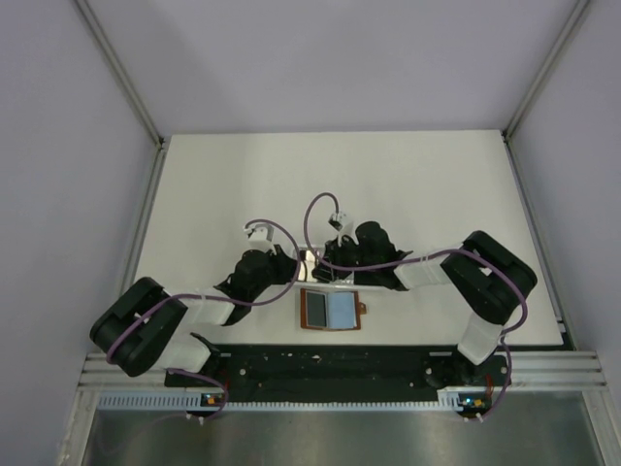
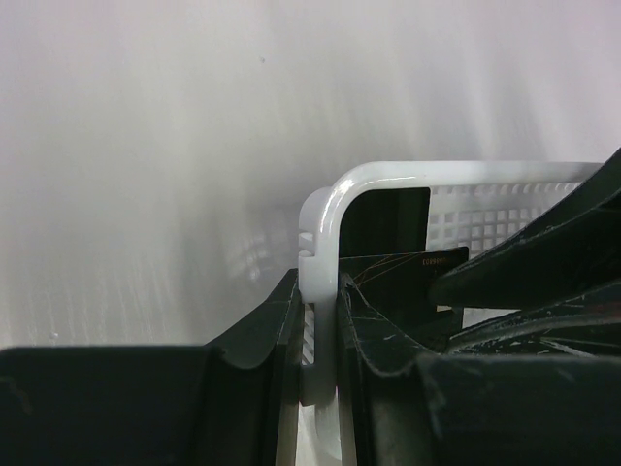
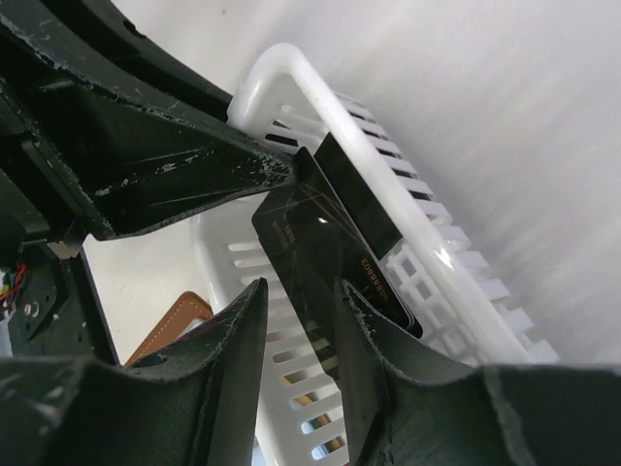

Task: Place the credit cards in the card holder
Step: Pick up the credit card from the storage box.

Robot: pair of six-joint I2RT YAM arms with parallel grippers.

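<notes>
Several black credit cards (image 3: 330,233) stand on edge inside a white slotted basket (image 3: 320,97). My right gripper (image 3: 301,291) reaches into the basket with its jaws either side of the front card. The card lies against the right finger (image 3: 378,340), and a gap remains on the left finger's side, so the gripper is open. My left gripper (image 2: 318,291) is shut on the basket's white rim (image 2: 330,223), with the cards (image 2: 408,272) just behind it. The brown card holder (image 1: 330,311) lies unfolded on the table just in front of the basket, bluish pockets up; its leather corner (image 3: 175,325) shows below the basket.
Both grippers meet over the basket (image 1: 309,258) at the middle of the white table (image 1: 243,184). Grey walls and frame posts surround the table. The left gripper's black body (image 3: 146,146) crowds the basket's upper left in the right wrist view.
</notes>
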